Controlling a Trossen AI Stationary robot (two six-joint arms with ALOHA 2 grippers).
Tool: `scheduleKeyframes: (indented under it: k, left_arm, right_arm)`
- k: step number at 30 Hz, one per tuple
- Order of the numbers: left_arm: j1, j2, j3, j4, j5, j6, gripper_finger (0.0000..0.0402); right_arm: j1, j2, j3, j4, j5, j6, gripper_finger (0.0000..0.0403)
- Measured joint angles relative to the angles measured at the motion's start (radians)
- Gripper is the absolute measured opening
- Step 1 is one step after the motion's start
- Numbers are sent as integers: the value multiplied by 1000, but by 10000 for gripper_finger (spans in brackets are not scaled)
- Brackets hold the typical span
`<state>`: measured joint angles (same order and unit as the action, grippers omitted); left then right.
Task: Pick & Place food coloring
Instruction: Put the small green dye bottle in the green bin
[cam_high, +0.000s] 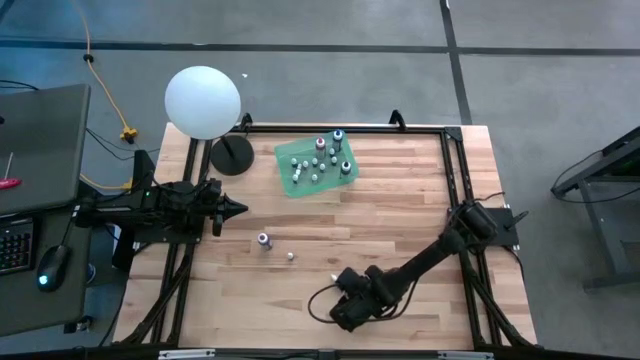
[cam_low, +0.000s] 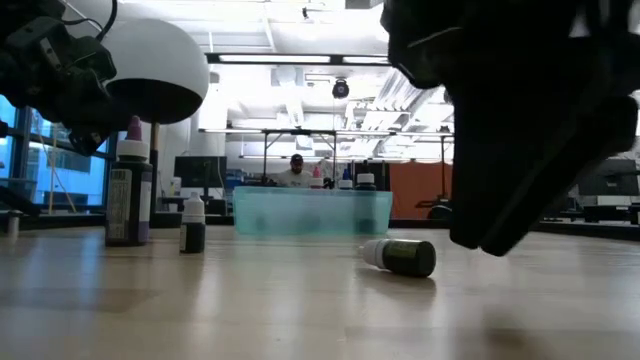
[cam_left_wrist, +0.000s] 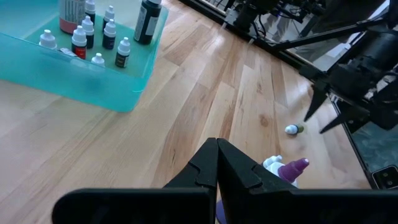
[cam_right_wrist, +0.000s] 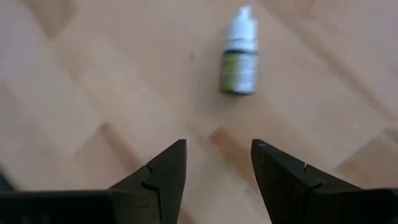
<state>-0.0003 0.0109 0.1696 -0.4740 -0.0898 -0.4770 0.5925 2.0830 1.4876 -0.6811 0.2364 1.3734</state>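
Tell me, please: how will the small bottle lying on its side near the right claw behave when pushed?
The small bottle looks round-bodied and lies flat on the table, so it would probably roll if nudged sideways. It seems tiny and light, likely sliding easily. The open right claw should probably close across its body.

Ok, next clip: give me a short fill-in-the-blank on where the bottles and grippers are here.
1. The small bottle ahead of the right gripper lies on its ____.
2. The right gripper's fingers are ____.
3. Most bottles stand inside the green ____.
4. The left gripper is ____, near the purple-capped bottle.

Missing: side; open; tray; shut
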Motion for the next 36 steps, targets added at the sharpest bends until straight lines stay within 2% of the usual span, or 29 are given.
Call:
scheduleKeyframes:
  k: [6,13,19,30,36]
  left_arm:
    - [0,0,0,0,0,0,0]
    - [0,0,0,0,0,0,0]
    - [0,0,0,0,0,0,0]
    - [0,0,0,0,0,0,0]
    - [0,0,0,-1,0,0,0]
  right_arm:
    - [-68,-29,1,-24,-19,-94,174]
    - [-186,-43,2,-6,-177,-259,174]
    - [-241,-43,2,-7,-221,-330,174]
    - [-252,-33,3,-6,-268,-366,174]
    - [-252,-16,4,14,-256,-368,174]
